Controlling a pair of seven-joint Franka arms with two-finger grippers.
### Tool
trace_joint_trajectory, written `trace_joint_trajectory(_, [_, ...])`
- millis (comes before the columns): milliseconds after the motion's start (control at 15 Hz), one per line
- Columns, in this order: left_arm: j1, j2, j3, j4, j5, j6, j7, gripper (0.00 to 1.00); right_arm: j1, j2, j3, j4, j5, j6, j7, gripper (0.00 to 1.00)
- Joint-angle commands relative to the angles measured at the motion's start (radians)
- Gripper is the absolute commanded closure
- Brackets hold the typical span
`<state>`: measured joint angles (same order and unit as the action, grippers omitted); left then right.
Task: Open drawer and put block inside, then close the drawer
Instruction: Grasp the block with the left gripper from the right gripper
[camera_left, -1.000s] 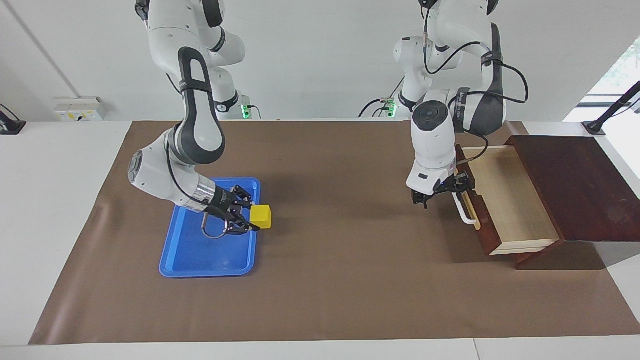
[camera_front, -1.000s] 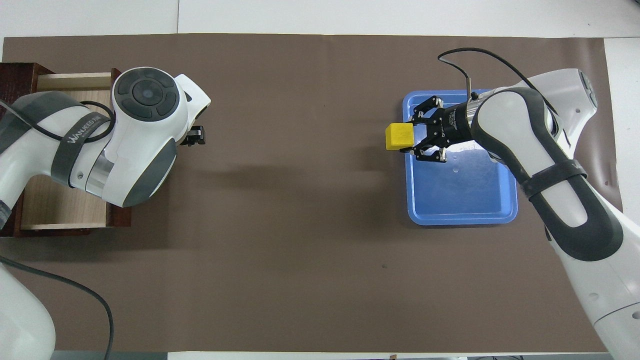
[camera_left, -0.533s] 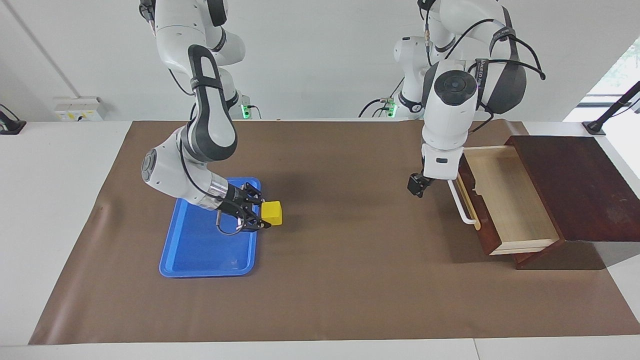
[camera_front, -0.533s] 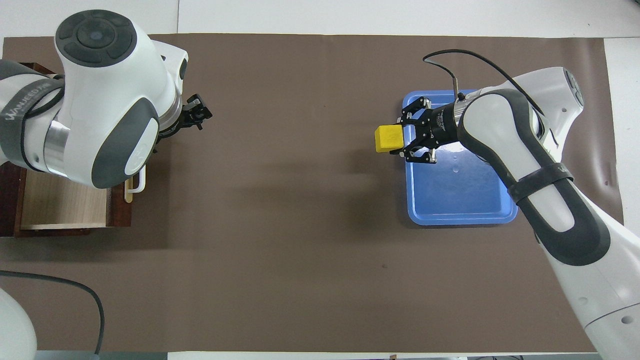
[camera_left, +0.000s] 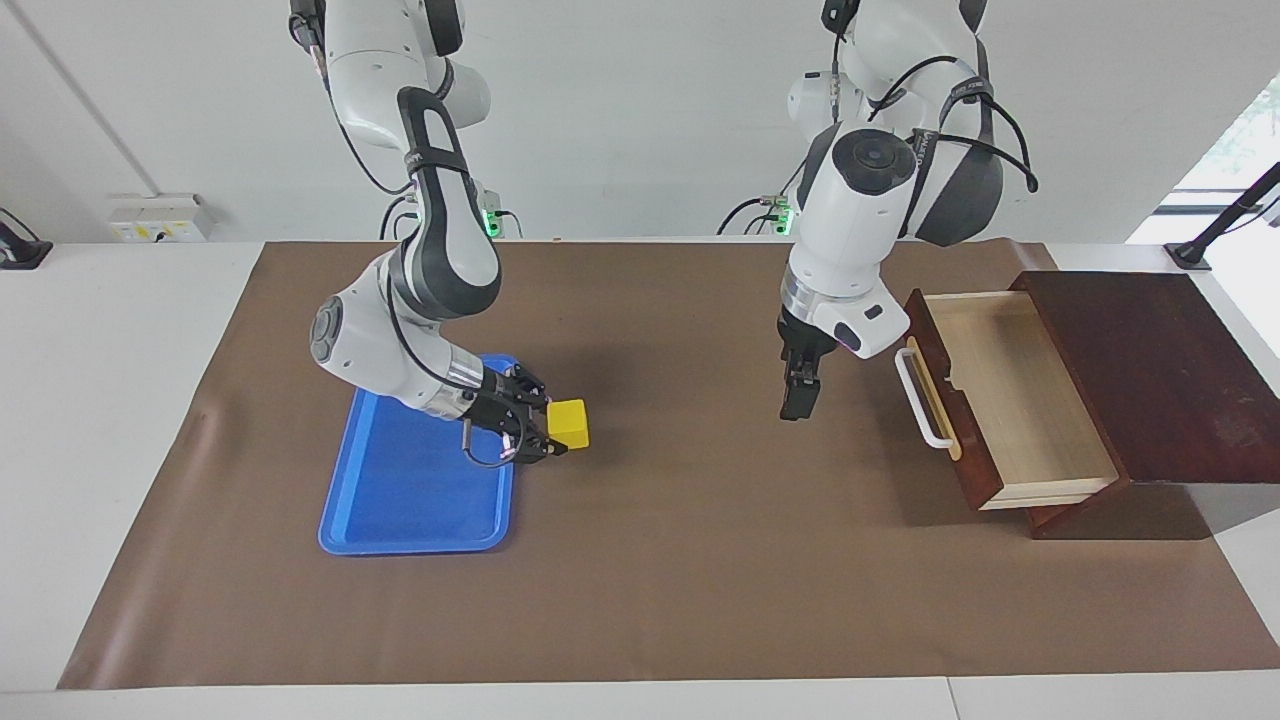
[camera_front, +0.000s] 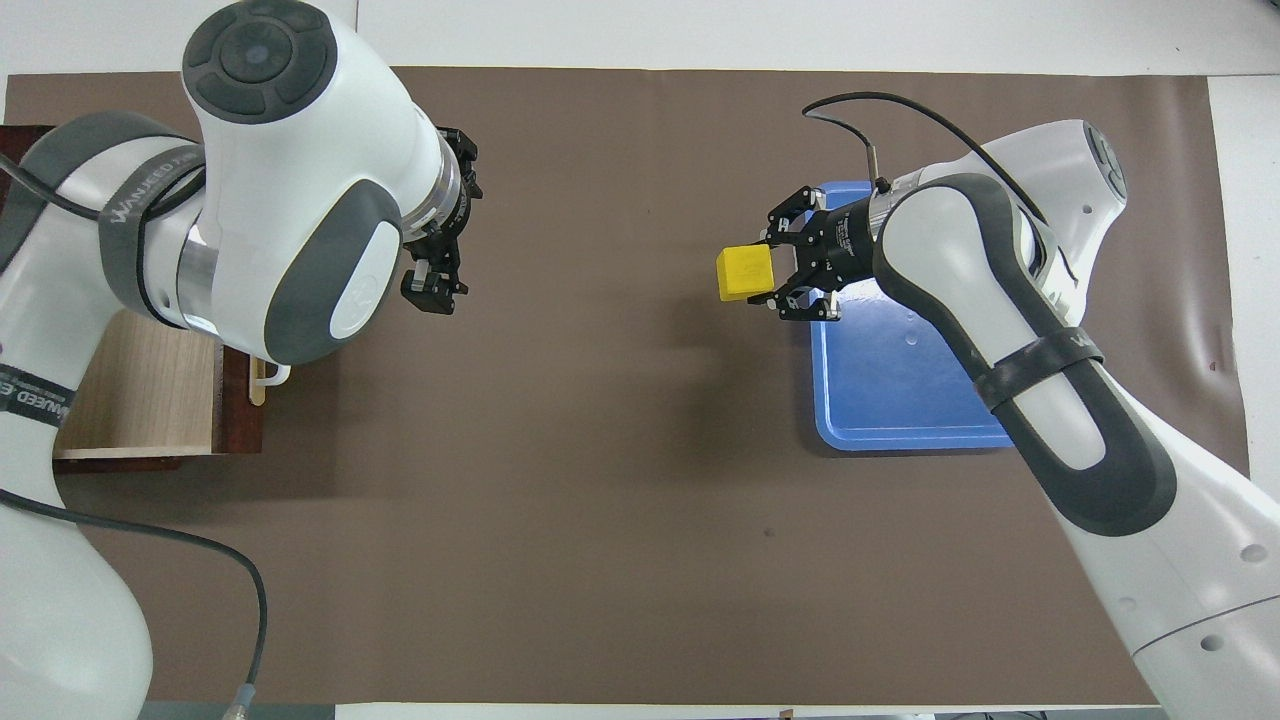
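While the right arm reaches in from its own end of the counter (camera_left: 120, 420), the flat blue plastic tray (camera_left: 400, 500) lies on the brown mat (camera_left: 680, 560) beneath its wrist. The right gripper (camera_left: 553, 431) (camera_front: 775, 275) hangs in the air just past the tray's edge, toward the middle of the mat, its fingers (camera_left: 535, 400) closed on the small bright yellow cube (camera_left: 569, 423) (camera_front: 743, 274), which is clear of the mat and over bare brown surface beside the tray. Toward the left arm's end, the left gripper (camera_left: 795, 408) (camera_front: 432, 292) points down over open mat, near the drawer front but apart from it; its fingers stand wide open. Next comes the dark reddish-brown wooden drawer (camera_left: 1010, 400) (camera_front: 150, 385), pulled well out of its matching wooden box (camera_left: 1150, 370), its pale wood interior bare and its white bar handle (camera_left: 918, 400) facing the middle of the counter.
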<state>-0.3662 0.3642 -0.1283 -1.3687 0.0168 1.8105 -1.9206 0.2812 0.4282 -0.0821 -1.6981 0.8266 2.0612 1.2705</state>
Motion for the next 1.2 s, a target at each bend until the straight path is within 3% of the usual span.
trace_joint_trajectory(0, [-0.066,0.073,0.027,0.127,-0.040,-0.052,-0.174,0.00,0.030,0.044,-0.002,0.076,-0.023,0.002,0.068,1.00])
trace_joint_trajectory(200, [-0.173,0.215,0.082,0.290,-0.037,-0.144,-0.280,0.00,0.045,0.069,-0.004,0.118,-0.026,0.001,0.107,1.00])
trace_joint_trajectory(333, [-0.279,0.306,0.183,0.356,-0.044,-0.139,-0.345,0.00,0.044,0.069,-0.002,0.117,-0.047,-0.001,0.104,1.00])
trace_joint_trajectory(533, [-0.338,0.396,0.205,0.453,-0.048,-0.146,-0.377,0.00,0.046,0.069,-0.002,0.110,-0.046,0.002,0.104,1.00])
trace_joint_trajectory(733, [-0.339,0.444,0.207,0.528,-0.048,-0.126,-0.411,0.00,0.046,0.069,-0.002,0.109,-0.046,0.002,0.102,1.00])
trace_joint_trajectory(1133, [-0.382,0.446,0.203,0.525,-0.048,-0.105,-0.432,0.00,0.047,0.069,-0.002,0.107,-0.044,0.004,0.104,1.00])
